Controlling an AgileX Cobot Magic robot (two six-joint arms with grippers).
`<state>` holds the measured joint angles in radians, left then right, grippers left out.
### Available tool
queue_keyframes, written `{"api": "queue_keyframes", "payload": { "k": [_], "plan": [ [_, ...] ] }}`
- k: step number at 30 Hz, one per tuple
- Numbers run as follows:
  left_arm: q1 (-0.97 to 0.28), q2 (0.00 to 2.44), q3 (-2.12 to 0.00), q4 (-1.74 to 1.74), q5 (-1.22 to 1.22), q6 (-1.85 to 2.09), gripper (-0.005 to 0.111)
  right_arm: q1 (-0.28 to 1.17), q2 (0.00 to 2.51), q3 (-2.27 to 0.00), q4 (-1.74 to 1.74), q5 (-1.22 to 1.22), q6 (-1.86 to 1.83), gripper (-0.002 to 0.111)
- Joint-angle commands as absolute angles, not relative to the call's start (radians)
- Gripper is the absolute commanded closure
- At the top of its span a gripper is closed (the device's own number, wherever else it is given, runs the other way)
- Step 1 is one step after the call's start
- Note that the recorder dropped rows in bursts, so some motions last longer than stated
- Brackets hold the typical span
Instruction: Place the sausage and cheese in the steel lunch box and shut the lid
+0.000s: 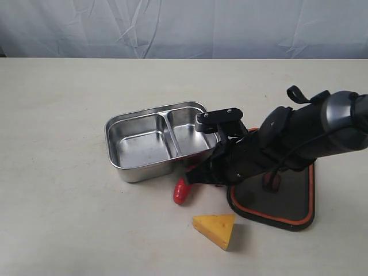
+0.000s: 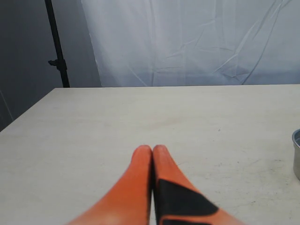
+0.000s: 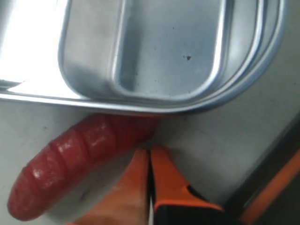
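Observation:
The red sausage (image 1: 182, 191) (image 3: 70, 157) lies on the table against the near wall of the steel lunch box (image 1: 123, 165) (image 3: 154, 105), whose two compartments hold nothing. My right gripper (image 3: 150, 150) is shut and empty, its tips right beside the sausage; the exterior view hides them under the arm. The yellow cheese wedge (image 1: 216, 229) rests nearer the front. The dark lid (image 1: 290, 201) with its orange rim lies flat to the right, partly under the right arm. My left gripper (image 2: 152, 149) is shut over bare table, out of the exterior view.
A pale cloth backdrop (image 1: 184, 26) hangs behind the table's far edge. In the left wrist view a black stand pole (image 2: 57, 44) rises beyond the table, and the box's rim (image 2: 296, 154) shows at the frame's side.

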<state>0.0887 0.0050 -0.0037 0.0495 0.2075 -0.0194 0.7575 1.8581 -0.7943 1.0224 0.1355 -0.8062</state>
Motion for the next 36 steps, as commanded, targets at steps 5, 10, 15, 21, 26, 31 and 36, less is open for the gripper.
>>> {"api": "queue_keyframes", "payload": {
  "k": [5, 10, 15, 21, 26, 31, 36],
  "plan": [
    [0.087, 0.000, 0.000, 0.047, 0.195, -0.019, 0.107, 0.756, 1.837, -0.791, 1.026, 0.270, -0.784, 0.109],
    [0.087, 0.000, 0.000, 0.047, 0.195, -0.019, 0.107, 0.756, 1.763, -0.791, 0.996, 0.335, -0.700, 0.104],
    [0.087, 0.000, 0.000, 0.047, 0.195, -0.019, 0.107, 0.756, 1.677, -0.791, 0.821, 0.401, -0.449, 0.072],
    [0.087, 0.000, 0.000, 0.047, 0.195, -0.019, 0.107, 0.758, 1.679, -0.804, 0.790, 0.423, -0.322, 0.069],
    [0.087, 0.000, 0.000, 0.047, 0.195, -0.019, 0.107, 0.758, 1.712, -0.869, 0.790, 0.455, -0.288, 0.069],
    [0.087, 0.000, 0.000, 0.047, 0.195, -0.017, 0.107, 0.758, 1.766, -0.954, 0.760, 0.534, -0.214, 0.069],
    [0.087, 0.000, 0.000, 0.047, 0.195, -0.019, 0.107, 0.758, 1.835, -1.001, 0.679, 0.642, -0.112, 0.067]
  ]
}}
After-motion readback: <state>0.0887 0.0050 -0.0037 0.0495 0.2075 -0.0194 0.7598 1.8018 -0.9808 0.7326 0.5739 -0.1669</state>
